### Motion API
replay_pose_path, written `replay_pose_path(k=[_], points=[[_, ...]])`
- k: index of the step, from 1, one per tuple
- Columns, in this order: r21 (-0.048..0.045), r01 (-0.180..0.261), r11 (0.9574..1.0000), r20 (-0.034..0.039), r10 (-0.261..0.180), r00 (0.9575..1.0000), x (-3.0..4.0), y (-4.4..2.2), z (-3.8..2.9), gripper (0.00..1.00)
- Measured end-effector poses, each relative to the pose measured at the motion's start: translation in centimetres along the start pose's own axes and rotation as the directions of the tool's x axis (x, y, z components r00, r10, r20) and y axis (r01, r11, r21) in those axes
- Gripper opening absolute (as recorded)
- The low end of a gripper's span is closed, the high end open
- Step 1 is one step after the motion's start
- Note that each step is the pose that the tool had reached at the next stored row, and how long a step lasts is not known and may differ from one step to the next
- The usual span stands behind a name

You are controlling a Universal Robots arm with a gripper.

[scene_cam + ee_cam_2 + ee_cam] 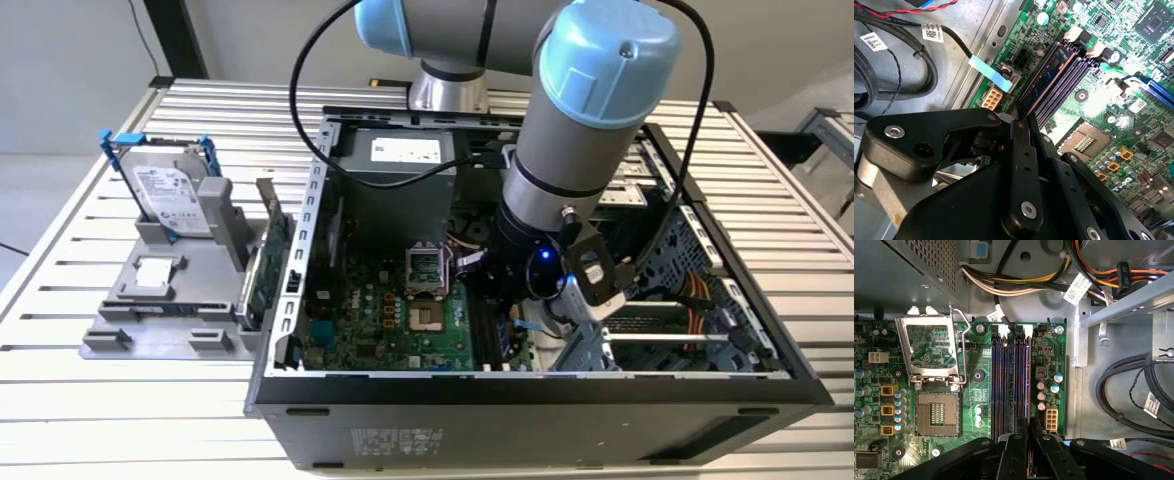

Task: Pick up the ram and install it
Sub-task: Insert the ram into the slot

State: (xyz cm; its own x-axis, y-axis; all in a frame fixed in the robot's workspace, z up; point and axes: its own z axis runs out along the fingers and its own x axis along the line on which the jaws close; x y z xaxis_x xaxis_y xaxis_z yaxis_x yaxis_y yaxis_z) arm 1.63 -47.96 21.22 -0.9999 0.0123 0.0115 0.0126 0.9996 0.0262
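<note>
**Ram standing in a motherboard slot, gripper at its near end**

The ram (1050, 75) stands on edge in one of the black memory slots (999, 385) of the green motherboard (979, 365), a thin dark bluish stick running the length of the slot. In the second wrist view its near end runs right up between the tips of the black gripper (1021, 117); the fingers (1019, 132) are drawn in narrow around that end, though I cannot tell whether they actually pinch it. In the first wrist view the gripper (1029, 427) sits over the same row of slots.

I count four slots side by side. Beside them lies one open processor socket (936, 412) with its metal frame (929, 347) lifted.

The board lies in the floor of one open computer case (534, 400), which sits on a slatted metal table (120, 400). One arm (587, 130) reaches down into the case. Towards the table's edge at the exterior view's left, a grey holder (160, 320) carries one silver hard drive (167, 195) in a blue frame and one green expansion card (274, 270), upright.
</note>
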Motion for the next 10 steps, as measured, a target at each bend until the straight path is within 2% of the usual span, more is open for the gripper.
replay_pose_path(k=[7,8,10], points=[[-0.0001,0.000,1.0000,0.0000,0.000,1.0000,0.00,0.00,0.01,0.00],[-0.0018,0.000,1.0000,0.0001,0.000,1.0000,-0.01,0.03,0.05,1.00],[-0.0008,0.000,1.0000,0.0002,0.000,1.0000,0.00,0.02,0.04,1.00]])
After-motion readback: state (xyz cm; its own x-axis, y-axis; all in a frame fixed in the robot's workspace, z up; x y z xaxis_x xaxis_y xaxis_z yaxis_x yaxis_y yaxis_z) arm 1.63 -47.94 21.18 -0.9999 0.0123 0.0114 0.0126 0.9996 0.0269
